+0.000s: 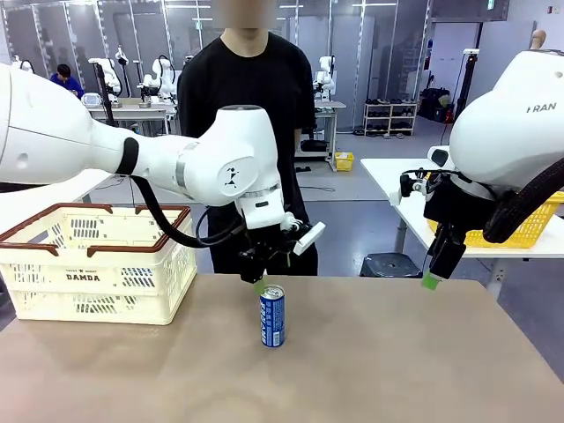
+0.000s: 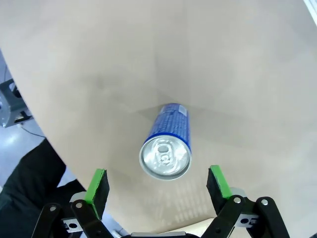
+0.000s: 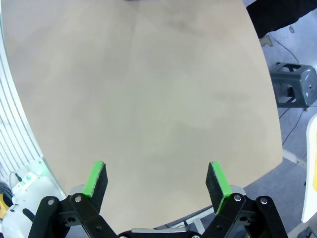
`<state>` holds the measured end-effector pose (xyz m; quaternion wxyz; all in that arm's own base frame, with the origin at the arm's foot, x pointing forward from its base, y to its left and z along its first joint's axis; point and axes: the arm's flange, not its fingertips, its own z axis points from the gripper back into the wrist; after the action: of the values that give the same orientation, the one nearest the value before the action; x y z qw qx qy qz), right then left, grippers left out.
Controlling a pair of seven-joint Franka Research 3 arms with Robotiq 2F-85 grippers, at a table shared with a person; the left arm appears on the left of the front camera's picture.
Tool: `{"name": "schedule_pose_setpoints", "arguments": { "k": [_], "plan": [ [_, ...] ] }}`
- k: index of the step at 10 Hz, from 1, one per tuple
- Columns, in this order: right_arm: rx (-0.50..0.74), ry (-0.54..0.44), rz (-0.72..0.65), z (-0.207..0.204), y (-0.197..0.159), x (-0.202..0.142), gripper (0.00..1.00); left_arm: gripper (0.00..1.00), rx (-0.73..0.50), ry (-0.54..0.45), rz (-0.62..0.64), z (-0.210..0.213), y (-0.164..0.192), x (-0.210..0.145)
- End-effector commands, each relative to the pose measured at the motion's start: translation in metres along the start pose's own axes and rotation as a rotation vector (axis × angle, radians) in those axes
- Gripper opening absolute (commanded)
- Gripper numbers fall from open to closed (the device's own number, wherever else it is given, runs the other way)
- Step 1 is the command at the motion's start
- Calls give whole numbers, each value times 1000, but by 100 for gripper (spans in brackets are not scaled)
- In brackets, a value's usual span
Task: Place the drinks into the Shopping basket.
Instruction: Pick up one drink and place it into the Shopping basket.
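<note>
Blue can [image 1: 272,315] upright mid-worktop [image 1: 370,370], right of basket [image 1: 95,263]. Left claw [image 2: 157,184] wide, empty, just above can top, pads either side. Right claw [image 3: 156,179] wide, empty, well right of can. Can likely light, rigid, slick, dentable; grip mid-wall.

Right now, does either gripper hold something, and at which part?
Nothing is held. The left gripper is open above the upright blue can, not touching it. The right gripper is open over the table.

A blue can [image 1: 272,316] is standing upright on the table [image 1: 397,370]. The cream Shopping basket [image 1: 97,262] is sitting well left of it.
</note>
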<state>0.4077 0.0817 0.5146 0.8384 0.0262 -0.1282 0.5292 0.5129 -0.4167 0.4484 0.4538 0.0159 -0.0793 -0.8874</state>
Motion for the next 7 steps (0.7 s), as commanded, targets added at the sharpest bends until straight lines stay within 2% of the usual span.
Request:
{"name": "schedule_pose_setpoints", "arguments": {
  "k": [1, 7],
  "plan": [
    [-1, -1, 0, 0, 0, -1, 100, 100, -82, 31, 31, -2, 6, 6],
    [-1, -1, 0, 0, 0, -1, 100, 100, -147, 72, 47, -32, 14, 2]
  ]
}}
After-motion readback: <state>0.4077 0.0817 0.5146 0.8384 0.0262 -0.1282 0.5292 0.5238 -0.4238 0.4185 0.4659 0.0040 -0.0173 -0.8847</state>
